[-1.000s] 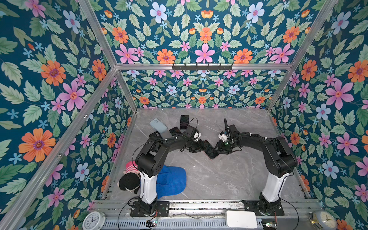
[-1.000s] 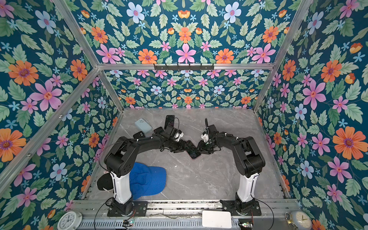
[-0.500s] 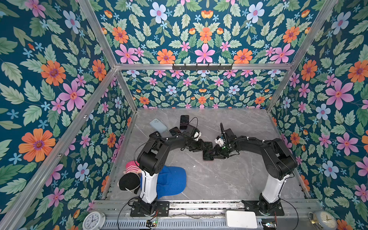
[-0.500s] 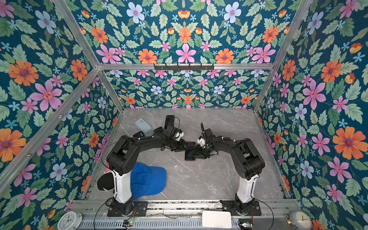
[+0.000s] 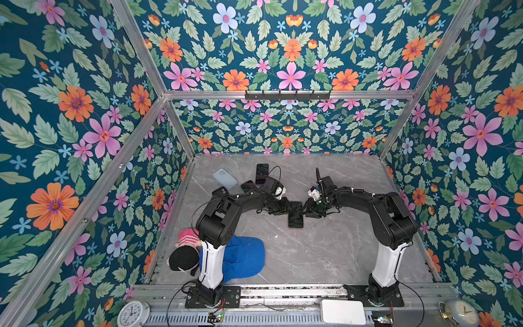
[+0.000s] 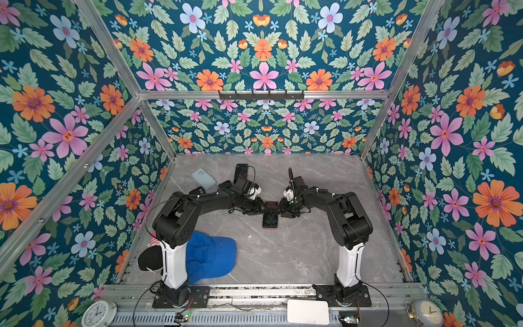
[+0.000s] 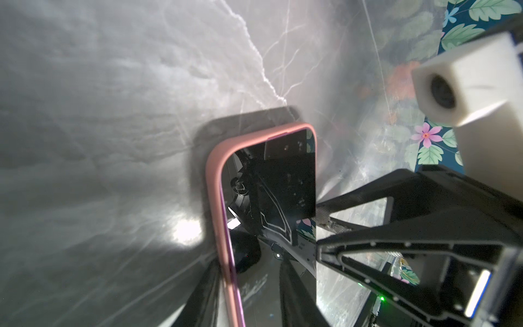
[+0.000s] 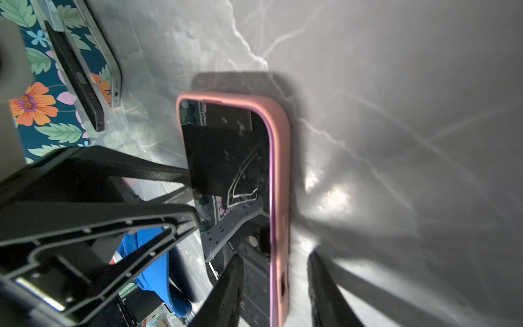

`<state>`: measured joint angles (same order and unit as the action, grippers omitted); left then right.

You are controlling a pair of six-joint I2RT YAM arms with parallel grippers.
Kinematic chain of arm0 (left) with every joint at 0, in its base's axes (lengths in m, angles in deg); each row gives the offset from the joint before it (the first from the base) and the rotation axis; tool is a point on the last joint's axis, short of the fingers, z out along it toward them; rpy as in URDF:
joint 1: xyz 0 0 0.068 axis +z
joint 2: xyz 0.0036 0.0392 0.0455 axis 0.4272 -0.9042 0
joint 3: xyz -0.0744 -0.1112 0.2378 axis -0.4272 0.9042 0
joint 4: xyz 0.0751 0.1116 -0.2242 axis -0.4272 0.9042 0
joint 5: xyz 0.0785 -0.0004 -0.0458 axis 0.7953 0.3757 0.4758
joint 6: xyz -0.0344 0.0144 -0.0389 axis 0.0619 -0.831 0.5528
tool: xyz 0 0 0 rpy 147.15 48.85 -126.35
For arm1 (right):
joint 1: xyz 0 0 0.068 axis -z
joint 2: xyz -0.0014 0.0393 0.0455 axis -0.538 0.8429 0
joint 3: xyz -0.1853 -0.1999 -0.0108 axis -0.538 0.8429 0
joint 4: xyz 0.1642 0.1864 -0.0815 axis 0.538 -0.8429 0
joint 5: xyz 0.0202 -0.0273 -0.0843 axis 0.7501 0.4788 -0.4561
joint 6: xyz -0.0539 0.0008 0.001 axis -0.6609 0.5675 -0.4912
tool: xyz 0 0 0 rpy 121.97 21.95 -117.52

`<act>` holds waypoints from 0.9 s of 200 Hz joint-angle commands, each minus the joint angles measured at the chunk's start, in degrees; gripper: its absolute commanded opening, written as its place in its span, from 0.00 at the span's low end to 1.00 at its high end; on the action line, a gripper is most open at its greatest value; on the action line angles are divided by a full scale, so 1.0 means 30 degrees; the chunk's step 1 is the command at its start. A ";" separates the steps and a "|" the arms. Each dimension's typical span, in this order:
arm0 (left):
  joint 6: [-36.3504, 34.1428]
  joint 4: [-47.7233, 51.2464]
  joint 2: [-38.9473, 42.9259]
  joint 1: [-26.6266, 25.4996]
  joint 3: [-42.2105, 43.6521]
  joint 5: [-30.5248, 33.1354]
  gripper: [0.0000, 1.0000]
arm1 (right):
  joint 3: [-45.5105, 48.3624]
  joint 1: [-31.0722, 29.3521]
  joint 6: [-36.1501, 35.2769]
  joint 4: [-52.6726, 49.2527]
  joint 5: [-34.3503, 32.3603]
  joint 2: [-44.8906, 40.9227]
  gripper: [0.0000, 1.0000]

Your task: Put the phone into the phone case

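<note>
My jaws both half-open astride soft pink case (image 8: pixel 280 184) holding glossy black phone (image 5: pixel 295 218), grip unclear; lopsided squeeze could unseat it

You see a pink phone case (image 8: pixel 280 170) and a glossy black phone (image 8: pixel 226 147) on a grey marbled surface (image 5: pixel 311 254) veined with white. The walls (image 5: pixel 85 113) are teal with orange, pink and pale-blue flowers (green leaves too). The cap (image 5: pixel 243 257) is bright blue, the other case (image 5: pixel 225 178) pale blue. The arms (image 5: pixel 356 195) are black above white bases.
</note>
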<state>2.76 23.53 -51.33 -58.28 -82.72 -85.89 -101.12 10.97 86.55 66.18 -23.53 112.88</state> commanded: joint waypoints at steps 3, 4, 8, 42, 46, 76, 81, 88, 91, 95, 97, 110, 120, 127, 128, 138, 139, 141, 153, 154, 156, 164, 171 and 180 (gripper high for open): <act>-0.0400 0.0699 -0.0179 0.0011 -0.0003 0.0596 0.37 | 0.0047 0.0003 -0.0073 -0.0513 -0.0415 0.0213 0.36; -0.0400 0.0714 -0.0178 0.0011 0.0008 0.0595 0.36 | 0.0051 -0.0005 -0.0041 -0.0509 -0.0400 0.0213 0.36; -0.0411 0.0756 -0.0178 0.0011 -0.0011 0.0636 0.36 | 0.0070 0.0010 -0.0019 -0.0498 -0.0357 0.0213 0.35; -0.0576 0.2683 0.1036 0.0011 0.0399 0.0957 0.35 | 0.0393 0.0012 0.0164 -0.0688 -0.0442 -0.0264 0.34; -0.0591 0.3109 0.1247 0.0015 0.0476 0.1085 0.35 | 0.0499 -0.0011 0.0233 -0.0622 -0.0451 -0.0353 0.34; 0.0033 0.4062 0.2950 -0.0032 0.1430 0.0747 0.33 | 0.1155 -0.0179 0.0978 -0.0512 -0.0458 -0.0902 0.34; 0.0260 0.3922 0.3159 -0.0072 0.1671 0.0549 0.33 | 0.1286 -0.0230 0.1154 -0.0490 -0.0522 -0.1009 0.35; 0.0631 0.3719 0.3479 -0.0146 0.2005 0.0339 0.33 | 0.1483 -0.0296 0.1446 -0.0479 -0.0650 -0.1225 0.36; 0.0776 0.3604 0.3597 -0.0177 0.2149 0.0233 0.33 | 0.1592 -0.0319 0.1615 -0.0439 -0.0671 -0.1351 0.37; 0.0939 0.3432 0.3744 -0.0233 0.2325 0.0088 0.33 | 0.1750 -0.0359 0.1844 -0.0360 -0.0677 -0.1492 0.37; 0.1004 0.3331 0.3820 -0.0262 0.2412 0.0028 0.33 | 0.1819 -0.0378 0.1977 -0.0322 -0.0692 -0.1546 0.37; 0.1488 0.2889 0.4129 -0.0422 0.2911 -0.0244 0.33 | 0.2276 -0.0474 0.2712 -0.0098 -0.0779 -0.1999 0.39; 0.1726 0.2796 0.4258 -0.0528 0.3168 -0.0268 0.32 | 0.2537 -0.0558 0.3223 0.0100 -0.0796 -0.2283 0.41; 0.1871 0.2781 0.4302 -0.0581 0.3293 -0.0240 0.32 | 0.2641 -0.0644 0.3445 0.0139 -0.0846 -0.2424 0.41; 0.1878 0.2780 0.4303 -0.0592 0.3311 -0.0233 0.32 | 0.2657 -0.0676 0.3520 0.0139 -0.0874 -0.2460 0.41; 0.1994 0.2781 0.4315 -0.0704 0.3358 -0.0272 0.32 | 0.2735 -0.0837 0.3744 0.0111 -0.1015 -0.2591 0.43; 0.1998 0.2781 0.4310 -0.0713 0.3358 -0.0264 0.32 | 0.2743 -0.0850 0.3757 0.0111 -0.1022 -0.2610 0.43; 0.2001 0.2766 0.4313 -0.0719 0.3358 -0.0272 0.32 | 0.2741 -0.0896 0.3766 0.0110 -0.1042 -0.2624 0.43; 0.2111 0.2751 0.4276 -0.0843 0.3302 -0.0229 0.32 | 0.2752 -0.1003 0.3769 0.0053 -0.1088 -0.2600 0.44; 0.2115 0.2765 0.4261 -0.0840 0.3301 -0.0242 0.32 | 0.2737 -0.0991 0.3769 0.0038 -0.1088 -0.2599 0.44; 0.2133 0.2754 0.4249 -0.0868 0.3307 -0.0230 0.32 | 0.2769 -0.1004 0.3784 0.0041 -0.1088 -0.2585 0.44; 0.2177 0.2738 0.4162 -0.0960 0.3251 -0.0269 0.32 | 0.2794 -0.1006 0.3827 0.0080 -0.1088 -0.2517 0.45; 0.2207 0.2762 0.4059 -0.1035 0.3212 -0.0269 0.32 | 0.2889 -0.1007 0.3828 0.0124 -0.1073 -0.2487 0.45; 0.2152 0.2913 0.3955 -0.1090 0.3103 -0.0260 0.32 | 0.2979 -0.1004 0.3872 0.0250 -0.0988 -0.2456 0.45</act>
<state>8.83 32.45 -38.87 -61.06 -72.84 -86.06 -92.66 7.93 96.48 66.51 -25.72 105.36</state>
